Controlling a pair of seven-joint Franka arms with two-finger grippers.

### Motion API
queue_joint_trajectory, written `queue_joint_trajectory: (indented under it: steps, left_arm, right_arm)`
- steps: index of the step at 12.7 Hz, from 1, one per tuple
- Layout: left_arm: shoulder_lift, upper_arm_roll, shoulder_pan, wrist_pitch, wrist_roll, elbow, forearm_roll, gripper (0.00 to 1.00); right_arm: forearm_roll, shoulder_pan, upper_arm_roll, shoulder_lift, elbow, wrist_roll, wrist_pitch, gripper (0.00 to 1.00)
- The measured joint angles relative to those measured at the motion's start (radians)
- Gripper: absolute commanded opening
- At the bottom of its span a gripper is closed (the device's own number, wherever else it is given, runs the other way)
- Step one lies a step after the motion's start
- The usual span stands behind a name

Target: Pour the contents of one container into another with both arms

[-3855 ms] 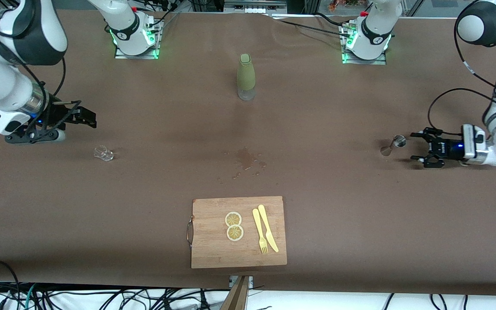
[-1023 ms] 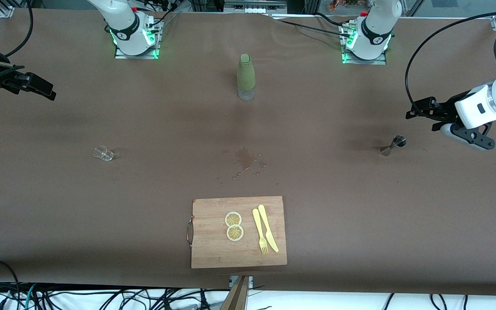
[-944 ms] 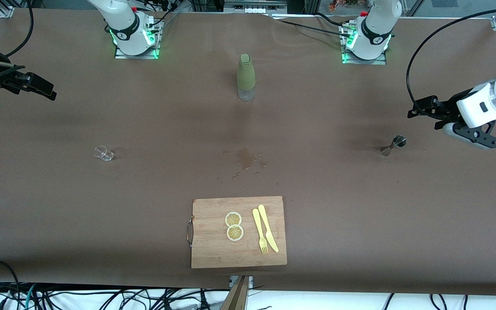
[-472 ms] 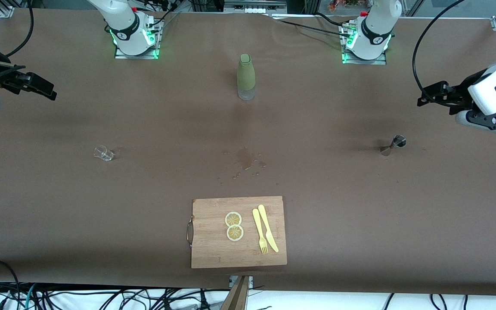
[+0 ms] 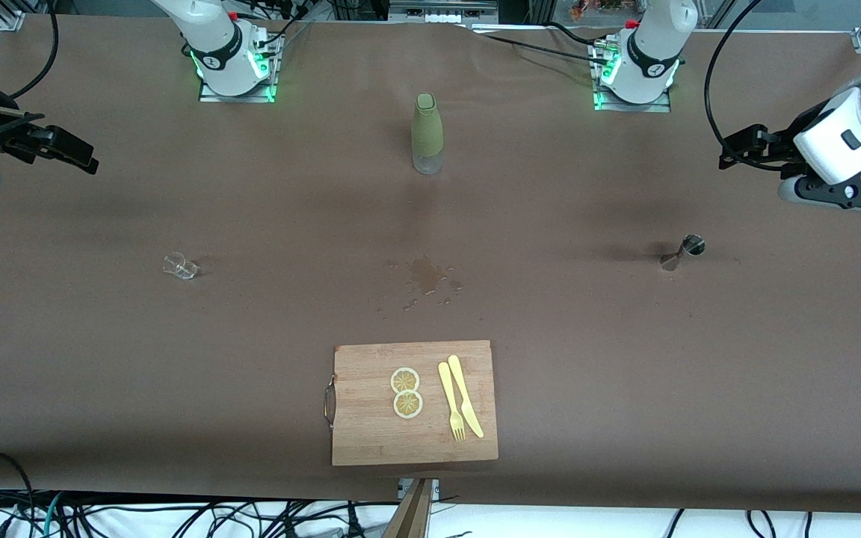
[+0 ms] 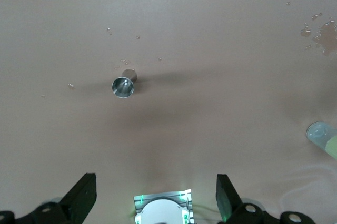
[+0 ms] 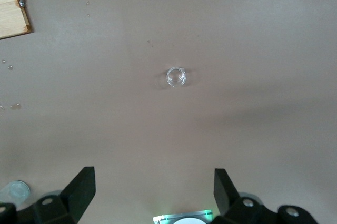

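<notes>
A small clear glass point(image 5: 180, 266) point(image 7: 176, 77) stands on the brown table toward the right arm's end. Toward the left arm's end stands a small metal jigger point(image 5: 683, 252) point(image 6: 124, 84). My left gripper point(image 5: 737, 146) point(image 6: 156, 197) hangs open and empty, high over the table between the jigger and the left arm's base point(image 6: 162, 211). At the right arm's end of the table, my right gripper point(image 5: 79, 153) point(image 7: 154, 192) is also raised, open and empty, with the glass well apart from its fingers.
A green-sleeved bottle point(image 5: 427, 134) stands mid-table near the bases. A wet spill point(image 5: 427, 275) marks the table's middle. Nearer the front camera lies a wooden cutting board point(image 5: 414, 448) with two lemon slices point(image 5: 406, 392) and a yellow fork and knife point(image 5: 460, 405).
The left gripper, earlier low beside the jigger, is now raised; the right, already raised, is now higher. Over the last second the left gripper rose farther from the jigger; the right arm stayed still.
</notes>
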Motion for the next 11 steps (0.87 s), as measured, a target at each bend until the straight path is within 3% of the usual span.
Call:
queue_joint_trajectory:
  steps: [5, 11]
  left_arm:
    - [-0.003, 0.017, 0.0, -0.003, -0.005, -0.01, 0.049, 1.0]
    - [-0.11, -0.033, 0.005, 0.042, -0.048, -0.117, 0.052, 1.0]
  right_arm:
    - [0.0, 0.0, 0.0, 0.0, 0.0, -0.001, 0.0, 1.0]
    - [0.0, 0.0, 0.0, 0.0, 0.0, -0.004, 0.0, 1.0]
